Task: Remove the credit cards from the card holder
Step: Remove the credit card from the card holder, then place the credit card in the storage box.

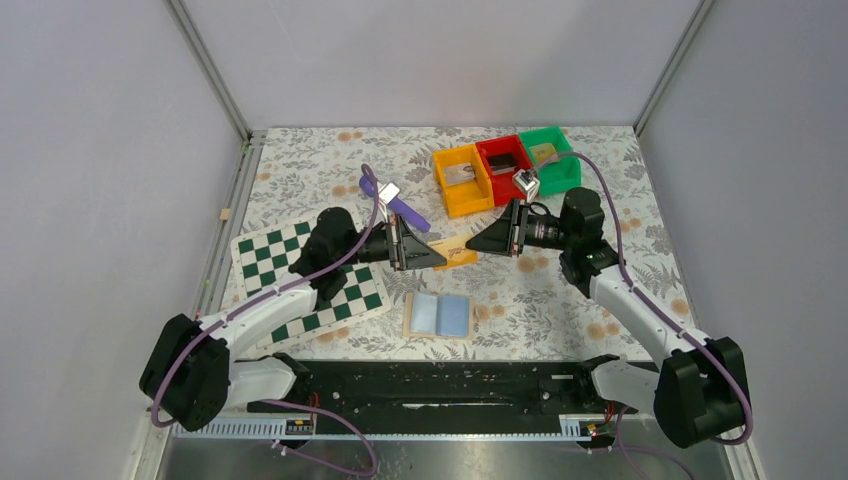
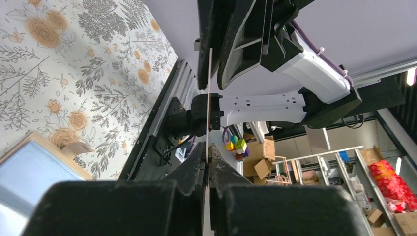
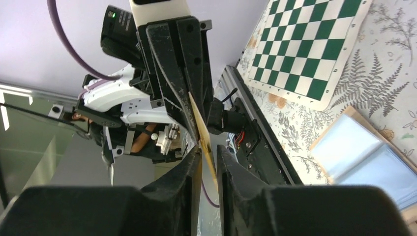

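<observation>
Top view: the card holder (image 1: 438,315) lies open and flat on the table (image 1: 620,200), near its front edge, with two light blue panels facing up. It sits just right of the checkered board (image 1: 300,278) and is apart from both arms. Above it, the left gripper (image 1: 437,257) and the right gripper (image 1: 473,243) point at each other, tip to tip. A tan card (image 1: 455,252) is held off the table between them. Three bins, orange (image 1: 462,180), red (image 1: 503,160) and green (image 1: 548,155), stand side by side at the far edge, just right of centre.

Left wrist view: the card shows edge-on as a thin line. The left jaws are closed on its near end, with no gap visible. The right jaws stand on either side of its far end, and a narrow slit shows along one face. The card holder is at the lower left, on the table.

Right wrist view: the card passes between the right fingers, which are nearly together. They do not grip it. The left jaws pinch the other end. The card holder lies at the lower right, beside the board.
</observation>
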You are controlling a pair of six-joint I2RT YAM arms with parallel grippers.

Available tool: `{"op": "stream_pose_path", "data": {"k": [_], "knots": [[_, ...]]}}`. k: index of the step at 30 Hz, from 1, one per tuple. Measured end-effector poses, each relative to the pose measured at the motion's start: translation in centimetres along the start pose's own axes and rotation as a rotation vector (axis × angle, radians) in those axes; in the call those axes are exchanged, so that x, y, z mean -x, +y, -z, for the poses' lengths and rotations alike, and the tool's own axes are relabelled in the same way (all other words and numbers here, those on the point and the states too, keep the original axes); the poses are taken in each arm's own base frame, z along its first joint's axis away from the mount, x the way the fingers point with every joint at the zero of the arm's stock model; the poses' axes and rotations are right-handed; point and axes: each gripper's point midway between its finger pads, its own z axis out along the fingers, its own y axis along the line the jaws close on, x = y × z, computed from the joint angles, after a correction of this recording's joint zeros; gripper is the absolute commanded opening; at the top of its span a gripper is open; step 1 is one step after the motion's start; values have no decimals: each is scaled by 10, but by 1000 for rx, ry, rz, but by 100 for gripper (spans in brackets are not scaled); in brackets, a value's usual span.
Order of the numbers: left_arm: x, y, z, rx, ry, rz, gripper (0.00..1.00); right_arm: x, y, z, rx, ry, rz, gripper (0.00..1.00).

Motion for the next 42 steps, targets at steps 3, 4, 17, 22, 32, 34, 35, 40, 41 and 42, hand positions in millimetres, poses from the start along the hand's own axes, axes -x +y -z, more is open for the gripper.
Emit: {"op": "stream_pose_path", "data": {"k": [3,4,17,22,32,34,35,40,41,42], "knots": [[-2,0,1,-17,-11,28,0,0,-7,0,-33,-18,-9,32],[-3,0,1,-23,-15,35,0,0,-8,1,-40,-23,-10,33],[-2,2,1,-35,-32,86,0,-7,-20,3,-67,-48,-39,11],[-4,16,0,21,-39,85,49,-5,-16,3,-45,-60,-37,0],[-9,36,18,219,-14,7,99,75,-29,54,-173,-226,45,0],[-6,34,24,267,-7,-48,99,105,-35,72,-234,-272,65,0],[-5,33,27,289,-5,-72,99,121,-39,81,-266,-289,74,0],[8,28,51,462,16,-228,99,181,-78,119,-434,-315,83,0],[11,28,57,498,19,-266,99,190,-89,125,-469,-309,74,0],[12,29,63,529,22,-298,99,200,-101,131,-507,-297,60,0]]}}
